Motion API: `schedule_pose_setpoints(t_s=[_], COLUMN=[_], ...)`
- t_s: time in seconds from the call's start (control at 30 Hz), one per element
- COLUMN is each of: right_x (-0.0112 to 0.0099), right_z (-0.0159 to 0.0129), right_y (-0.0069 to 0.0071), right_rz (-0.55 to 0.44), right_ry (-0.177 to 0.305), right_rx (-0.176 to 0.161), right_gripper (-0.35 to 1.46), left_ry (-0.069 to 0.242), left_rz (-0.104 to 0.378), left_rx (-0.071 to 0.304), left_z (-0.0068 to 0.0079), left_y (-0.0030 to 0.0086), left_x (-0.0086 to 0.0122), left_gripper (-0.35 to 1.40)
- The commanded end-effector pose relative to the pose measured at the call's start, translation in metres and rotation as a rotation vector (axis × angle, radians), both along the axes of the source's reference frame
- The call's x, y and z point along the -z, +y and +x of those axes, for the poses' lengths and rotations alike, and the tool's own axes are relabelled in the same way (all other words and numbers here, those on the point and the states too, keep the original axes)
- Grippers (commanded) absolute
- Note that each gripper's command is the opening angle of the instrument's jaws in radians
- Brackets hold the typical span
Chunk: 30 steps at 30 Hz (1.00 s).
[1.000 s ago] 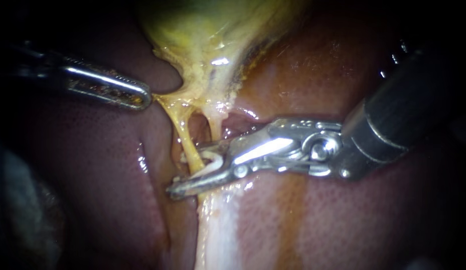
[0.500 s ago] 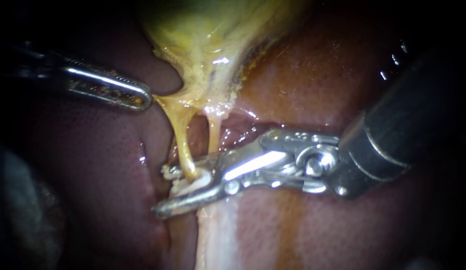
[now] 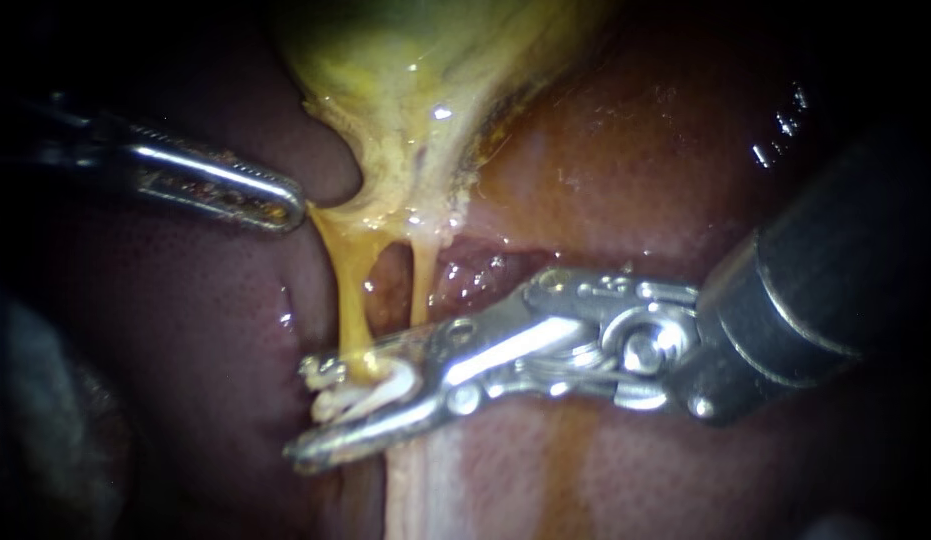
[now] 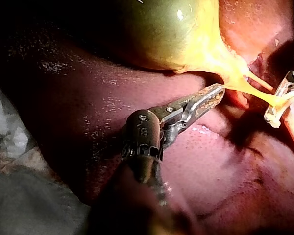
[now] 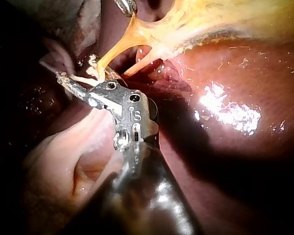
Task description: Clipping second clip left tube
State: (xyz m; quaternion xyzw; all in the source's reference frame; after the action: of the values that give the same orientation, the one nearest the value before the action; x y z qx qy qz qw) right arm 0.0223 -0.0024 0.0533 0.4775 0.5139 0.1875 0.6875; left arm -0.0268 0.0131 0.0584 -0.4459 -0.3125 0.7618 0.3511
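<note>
Left tube point(image 3: 350, 290) runs taut from the gallbladder's point(image 3: 405, 90) lower edge, long axis near vertical, just beside the right tube point(image 3: 420, 285). Right instrument point(image 3: 310, 410): jaws hold a white clip point(image 3: 370, 393) crosswise at the left tube's lower end. Left instrument point(image 3: 285, 205): jaws pinch the gallbladder's edge.

Runs yellow and taut as left tube point(image 3: 351, 300), nearly upright, narrowing downward. Meets white clip point(image 3: 360, 398) lying crosswise at its lower end.
</note>
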Motion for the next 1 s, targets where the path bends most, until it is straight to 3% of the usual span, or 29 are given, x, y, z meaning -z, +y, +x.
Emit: schedule_pose_setpoints(t_s=[0.03,0.37,0.63,1.0], right_x=[-0.0001,0.0,0.0,-0.0004], right_z=[-0.0002,-0.0013,-0.0018,-0.0025], right_y=[0.0002,0.0009,0.0009,0.0007], right_rz=[0.0,0.006,0.074,0.107], right_ry=[-0.002,0.004,-0.031,-0.053], right_rx=[-0.001,0.001,0.001,0.002], right_gripper=[0.38,-0.01,-0.35,-0.35], left_ry=[0.0,0.0,0.0,0.0], left_rz=[0.0,0.0,-0.001,-0.001], left_rx=[0.0,0.0,0.0,0.0], left_z=[0.0,0.0,0.0,0.0], left_y=[0.0,0.0,-0.0001,-0.0001], left_x=[0.0,-0.0001,-0.0001,-0.0001], left_gripper=[-0.35,-0.35,-0.35,-0.35])
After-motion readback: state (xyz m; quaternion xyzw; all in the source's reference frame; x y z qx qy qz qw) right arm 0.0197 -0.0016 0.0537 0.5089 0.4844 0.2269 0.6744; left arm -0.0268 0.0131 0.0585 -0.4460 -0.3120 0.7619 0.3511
